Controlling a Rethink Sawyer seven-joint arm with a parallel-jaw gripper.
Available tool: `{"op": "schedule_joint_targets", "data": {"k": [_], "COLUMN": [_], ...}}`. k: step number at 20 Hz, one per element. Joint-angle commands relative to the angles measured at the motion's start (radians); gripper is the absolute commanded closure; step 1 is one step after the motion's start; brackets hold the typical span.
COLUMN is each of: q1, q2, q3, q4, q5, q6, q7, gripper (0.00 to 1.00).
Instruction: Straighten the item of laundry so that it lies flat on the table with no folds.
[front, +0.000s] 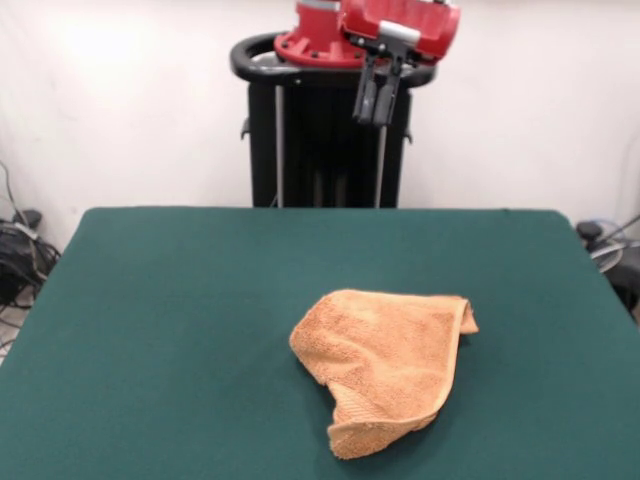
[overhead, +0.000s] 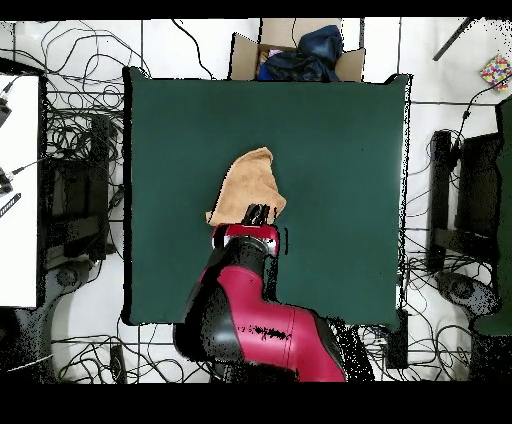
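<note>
My hand (front: 378, 103) hangs high above the counter (front: 180, 300), fingers near-closed and empty; the towel (front: 385, 360) lies crumpled mid-counter, folded over, awaiting a descent to grip one corner

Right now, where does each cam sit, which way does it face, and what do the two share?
Front view: across the table, facing the robot; looks at the crumpled towel; shows the black pedestal, red arm and gripper raised well above the table.
Overhead view: above, straight down, base at the bottom; shows the red arm reaching in, gripper over the towel's near edge.
Shared: towel, table, arm, gripper.
</note>
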Motion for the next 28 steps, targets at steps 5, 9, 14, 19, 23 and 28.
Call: {"op": "schedule_joint_targets", "data": {"k": [5,9,14,19,23,28], "q1": [0.003,-0.004,0.008,0.007,0.024,0.023], "q2": [0.081,0.060,0.106,0.124,0.152,0.178], "q3": [0.101,0.121,0.116,0.117,0.094,0.084], "q4": [-0.103,-0.120,-0.160,-0.191,-0.221,-0.241], "q5": [0.011,0.008,0.015,0.016,0.020,0.012], "q6": [0.132,0.150,0.125,0.114,0.106,0.087], "q7": [0.123,0.122,0.126,0.131,0.128,0.130], "gripper": [1.00,1.00,1.00,1.00,1.00,1.00]}}
